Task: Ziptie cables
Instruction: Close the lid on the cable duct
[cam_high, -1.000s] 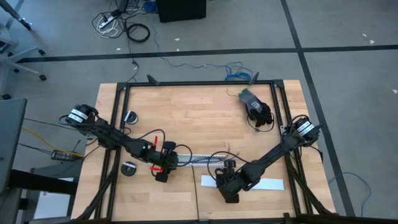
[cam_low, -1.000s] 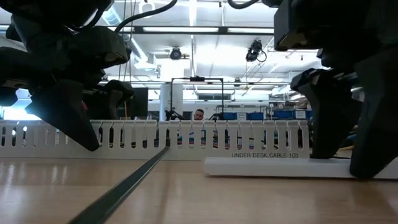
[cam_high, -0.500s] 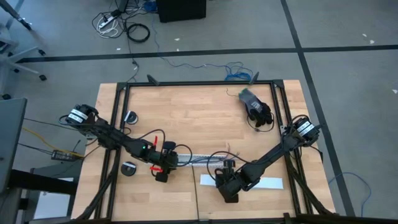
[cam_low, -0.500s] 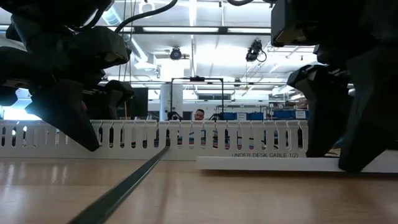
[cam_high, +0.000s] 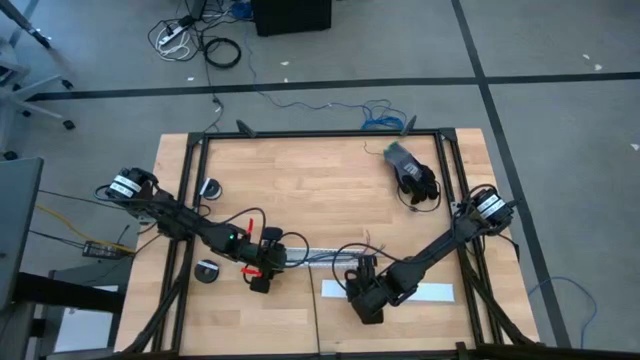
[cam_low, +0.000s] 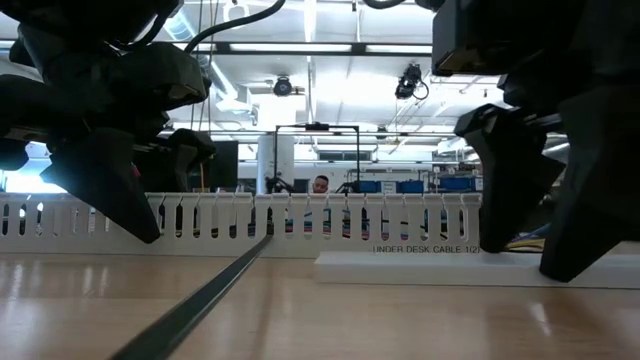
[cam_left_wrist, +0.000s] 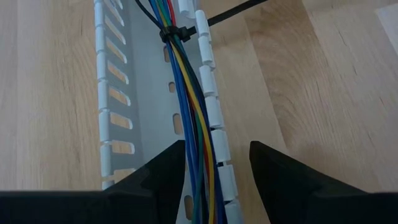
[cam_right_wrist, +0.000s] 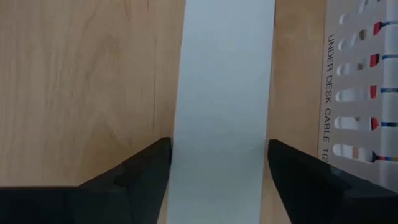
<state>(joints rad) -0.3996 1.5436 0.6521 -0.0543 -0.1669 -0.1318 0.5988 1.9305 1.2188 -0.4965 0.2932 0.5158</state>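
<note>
The cables, blue, yellow and green wires, lie bunched inside the white slotted channel. The black ziptie is looped round the bunch, and its tail runs out over the channel wall onto the table. My left gripper is open, its fingers standing on either side of the cables and one channel wall. My right gripper is over a flat white cover strip just near of the channel. My right gripper, open, straddles the white cover strip across its width, one finger at each long edge, about a third of the way in from the strip's left end. The fingers come from above, pointing down. The strip lies flat on the table.
A black glove-like object with a black cord lies near the far right corner. Two round pieces sit at the left side. A black frame borders the table. Bare wood shows at the far middle.
My right gripper has moved a little toward the table's left, and the white cover strip has slid along the table with it. The left arm, the cables and the ziptie have kept still.
</note>
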